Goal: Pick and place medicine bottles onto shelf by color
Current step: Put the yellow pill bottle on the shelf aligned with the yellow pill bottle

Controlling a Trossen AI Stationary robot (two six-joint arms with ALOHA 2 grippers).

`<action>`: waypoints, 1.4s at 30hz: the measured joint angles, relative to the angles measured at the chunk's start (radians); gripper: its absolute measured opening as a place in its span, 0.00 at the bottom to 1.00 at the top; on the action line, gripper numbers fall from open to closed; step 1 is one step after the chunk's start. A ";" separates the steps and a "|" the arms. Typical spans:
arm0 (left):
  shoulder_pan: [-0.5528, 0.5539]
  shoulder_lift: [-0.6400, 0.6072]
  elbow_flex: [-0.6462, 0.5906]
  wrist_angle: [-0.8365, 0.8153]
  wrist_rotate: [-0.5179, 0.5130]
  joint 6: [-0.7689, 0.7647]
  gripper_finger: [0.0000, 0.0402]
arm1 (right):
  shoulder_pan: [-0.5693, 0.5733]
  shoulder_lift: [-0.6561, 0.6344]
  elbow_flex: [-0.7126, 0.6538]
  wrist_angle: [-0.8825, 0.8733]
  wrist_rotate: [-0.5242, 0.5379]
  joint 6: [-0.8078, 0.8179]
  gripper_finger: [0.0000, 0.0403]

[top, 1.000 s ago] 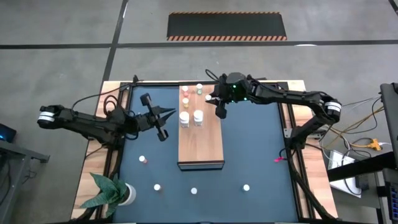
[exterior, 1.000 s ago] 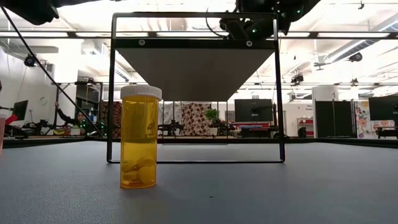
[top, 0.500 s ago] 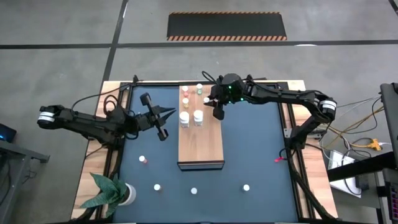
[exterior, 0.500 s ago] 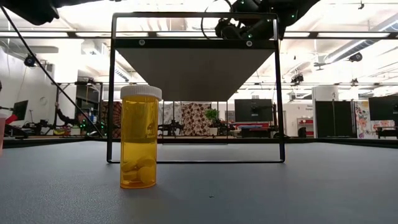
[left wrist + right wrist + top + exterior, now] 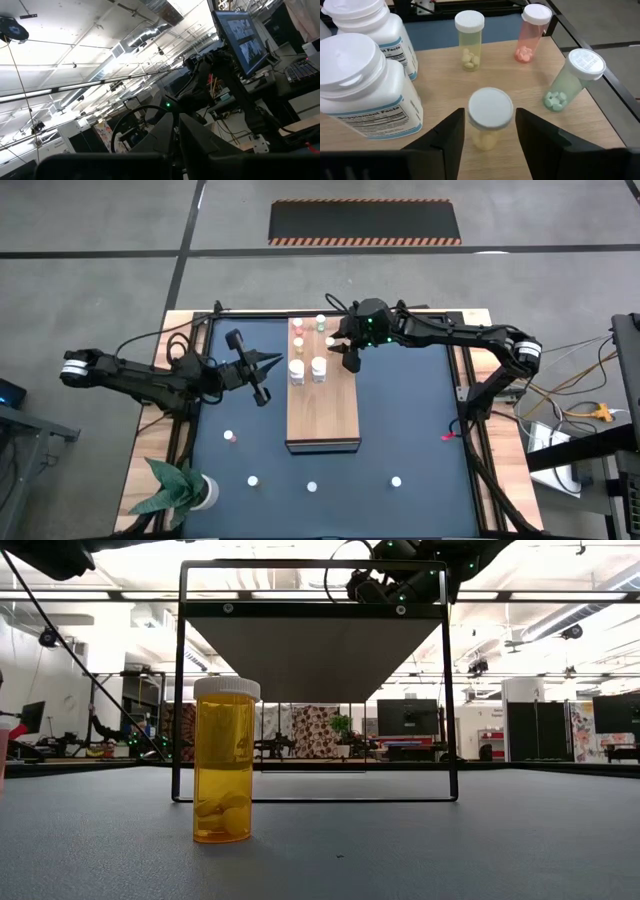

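- Now the right gripper (image 5: 490, 131) hangs over the shelf (image 5: 325, 405) at upper centre of the high view, jaws spread either side of a yellow vial (image 5: 489, 117), not touching it
- Left gripper (image 5: 262, 376), jaws pressed together, waits at centre left, empty

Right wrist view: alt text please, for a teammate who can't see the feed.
The right gripper stands open around a small yellow pill bottle with a white cap, upright on the wooden shelf. Two larger white bottles stand to one side; yellow, pink and green bottles stand beyond.
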 joint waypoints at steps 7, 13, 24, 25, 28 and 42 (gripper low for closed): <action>0.000 0.000 -0.001 -0.008 0.000 0.000 0.03 | 0.000 -0.038 0.093 -0.182 0.051 -0.043 0.41; 0.000 0.000 -0.001 -0.007 0.000 0.001 0.03 | 0.000 -0.043 0.122 -0.298 0.052 -0.049 0.34; 0.000 0.000 -0.001 -0.007 0.000 0.002 0.03 | 0.000 0.046 0.106 -0.222 0.099 -0.049 0.09; 0.000 0.000 -0.001 -0.007 0.000 0.002 0.03 | 0.000 0.056 0.106 -0.206 0.099 -0.049 0.08; 0.000 0.000 -0.001 -0.007 0.000 0.003 0.03 | 0.000 0.079 0.106 -0.169 0.099 -0.037 0.04; 0.000 0.000 -0.004 -0.007 0.000 0.029 0.03 | 0.002 0.084 0.107 -0.101 0.096 -0.026 0.03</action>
